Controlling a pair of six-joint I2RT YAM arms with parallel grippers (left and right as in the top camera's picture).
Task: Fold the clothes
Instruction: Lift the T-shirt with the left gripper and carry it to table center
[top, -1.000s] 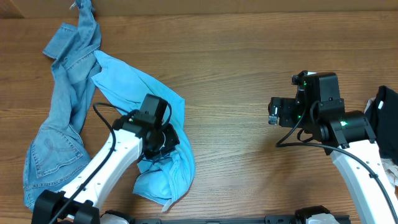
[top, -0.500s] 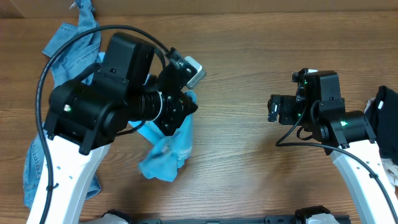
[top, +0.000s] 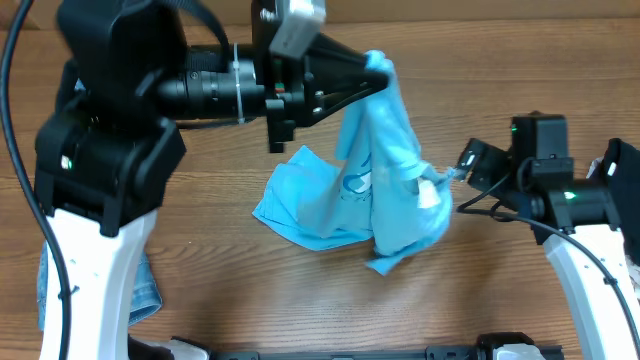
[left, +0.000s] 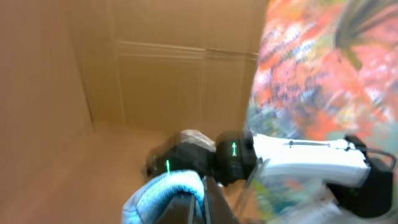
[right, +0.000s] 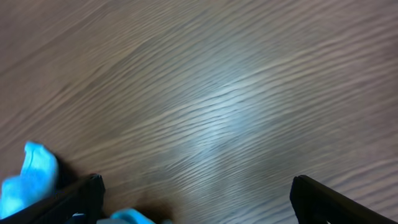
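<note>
T-shirt (top: 385, 170) hangs bunched from the left gripper (top: 372, 72), which is clamped on an upper fold above the middle of the tabletop (top: 520, 60). Its lower part trails on the wood. The right gripper (top: 447, 180) has its jaws wide apart just beside the cloth's right edge and holds nothing. No fold is made yet; spreading flat and all folding remain.

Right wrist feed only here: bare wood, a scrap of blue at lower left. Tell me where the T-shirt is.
Observer: The left gripper is shut on a bunched edge of the T-shirt, holding it above the table.
Operator: Say whether all of it hangs free.
Observer: No, its lower part lies crumpled on the wood.
Operator: Place my gripper.
Observer: Your right gripper is open, beside the hanging fold's right edge.
</note>
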